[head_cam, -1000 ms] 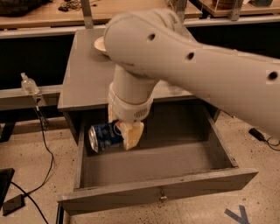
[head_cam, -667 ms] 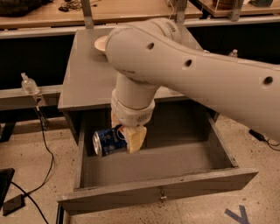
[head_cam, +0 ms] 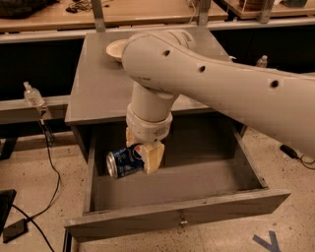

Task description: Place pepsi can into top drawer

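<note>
1. Speckled floor runs under a grey desk, and a wood desk spans the back at 12 o'clock.
2. Your drawer stands pulled out toward 6 o'clock, with its knob at the middle of the front panel.
3. Your arm comes in from 3 o'clock, bends over the desk top and turns its wrist down into the drawer's 9 o'clock half.
4. Your claw is clamped on the can. One beige finger presses the can's 3 o'clock end, and the other is mostly hidden behind the can at 12 o'clock.
5. The can lies on its side with its silver end facing 9 o'clock and its red-and-white logo up by the wrist.
6. The can sits inside the drawer's outline, near the 9 o'clock wall but apart from it. You cannot tell whether it touches the drawer floor.
7. A bowl rests on the desk top at 11 o'clock, partly covered by the arm.
8. A clear bottle stands off the desk's 9 o'clock side, with a cable trailing down from it across the floor.
9. A second bottle shows past the arm at 2 o'clock.
10. Blue tape marks the floor at 5 o'clock.
</note>
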`<state>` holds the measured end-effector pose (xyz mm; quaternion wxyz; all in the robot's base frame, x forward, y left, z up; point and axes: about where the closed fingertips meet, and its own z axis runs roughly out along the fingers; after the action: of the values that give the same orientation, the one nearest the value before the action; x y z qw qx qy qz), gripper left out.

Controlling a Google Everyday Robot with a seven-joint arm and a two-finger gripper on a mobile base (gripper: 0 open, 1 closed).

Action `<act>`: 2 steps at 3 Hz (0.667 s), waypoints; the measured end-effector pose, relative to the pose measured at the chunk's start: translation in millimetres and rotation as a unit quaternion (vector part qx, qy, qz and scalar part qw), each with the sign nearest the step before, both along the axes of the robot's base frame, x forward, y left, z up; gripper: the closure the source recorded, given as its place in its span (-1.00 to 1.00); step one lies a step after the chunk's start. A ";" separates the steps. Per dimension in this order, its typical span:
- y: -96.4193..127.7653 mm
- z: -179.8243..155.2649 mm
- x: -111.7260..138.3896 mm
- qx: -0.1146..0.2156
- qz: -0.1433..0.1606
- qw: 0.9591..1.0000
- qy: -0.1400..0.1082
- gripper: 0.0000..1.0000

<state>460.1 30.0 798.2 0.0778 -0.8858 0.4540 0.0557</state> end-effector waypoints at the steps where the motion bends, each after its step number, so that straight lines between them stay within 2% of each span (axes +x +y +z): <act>1: -28.0 -69.7 10.3 -0.002 -0.013 0.999 0.051 1.00; 2: -43.2 -108.1 13.2 -0.005 -0.023 0.997 0.067 1.00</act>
<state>473.4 -13.2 690.1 0.0440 -0.8700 0.4784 0.1113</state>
